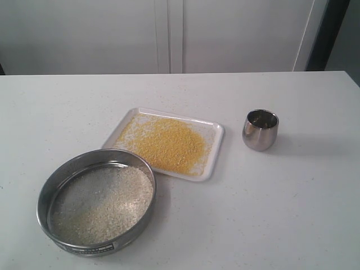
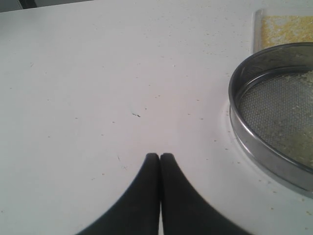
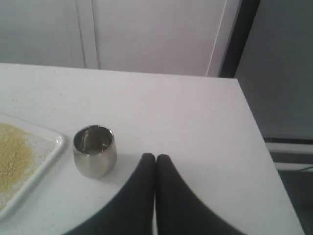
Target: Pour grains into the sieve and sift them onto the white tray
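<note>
The sieve [image 1: 96, 202] rests on the table at the front left, holding pale whitish grains [image 1: 107, 202] on its mesh. Behind it to the right lies the white tray [image 1: 215, 147], covered with golden-yellow grains [image 1: 167, 143]. In the left wrist view my left gripper [image 2: 160, 155] is shut and empty over bare table, apart from the sieve [image 2: 244, 132]; a tray corner [image 2: 257, 29] shows beyond it. My right gripper [image 3: 155, 156] is shut and empty high above the table, short of the steel cup [image 3: 94, 151], not touching it. Neither gripper appears in the exterior view.
A small rounded steel cup [image 1: 260, 130] stands upright to the right of the tray and looks empty. The table's edge [image 3: 254, 127] runs to the right of my right gripper, with a dark gap beyond. White cabinet doors [image 1: 169, 34] stand behind the table.
</note>
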Robot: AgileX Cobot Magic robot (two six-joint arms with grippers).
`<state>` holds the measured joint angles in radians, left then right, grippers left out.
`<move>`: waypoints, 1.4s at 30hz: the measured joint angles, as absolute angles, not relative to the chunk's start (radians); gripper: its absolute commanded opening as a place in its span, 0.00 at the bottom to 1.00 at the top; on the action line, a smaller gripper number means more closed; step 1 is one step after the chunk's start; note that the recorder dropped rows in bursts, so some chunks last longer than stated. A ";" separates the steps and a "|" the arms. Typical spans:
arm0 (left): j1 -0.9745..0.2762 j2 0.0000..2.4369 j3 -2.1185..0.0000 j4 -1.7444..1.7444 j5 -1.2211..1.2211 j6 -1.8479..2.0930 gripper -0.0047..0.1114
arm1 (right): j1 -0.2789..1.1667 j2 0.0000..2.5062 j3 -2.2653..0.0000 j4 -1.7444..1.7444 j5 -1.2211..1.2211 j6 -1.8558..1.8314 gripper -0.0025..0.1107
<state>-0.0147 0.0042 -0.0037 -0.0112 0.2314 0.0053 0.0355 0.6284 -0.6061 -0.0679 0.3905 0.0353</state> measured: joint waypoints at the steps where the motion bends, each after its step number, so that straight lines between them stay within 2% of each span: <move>1: -0.015 0.004 -0.004 -0.011 0.231 0.005 0.04 | 0.044 0.601 -0.606 -0.068 0.391 0.033 0.02; 10: -0.015 0.004 -0.004 -0.011 0.231 0.005 0.04 | 0.110 0.432 -0.588 -0.068 0.392 0.033 0.02; 29: -0.015 0.004 -0.004 -0.011 0.231 0.005 0.04 | 0.138 0.160 -0.324 -0.068 0.382 0.033 0.02; 42: -0.015 0.004 -0.004 -0.011 0.231 0.005 0.04 | 0.138 0.111 -0.274 -0.058 0.384 0.033 0.02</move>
<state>-0.0147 0.0042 -0.0037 -0.0112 0.2314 0.0053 0.1379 0.1115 -0.2737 -0.0582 0.3840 0.0330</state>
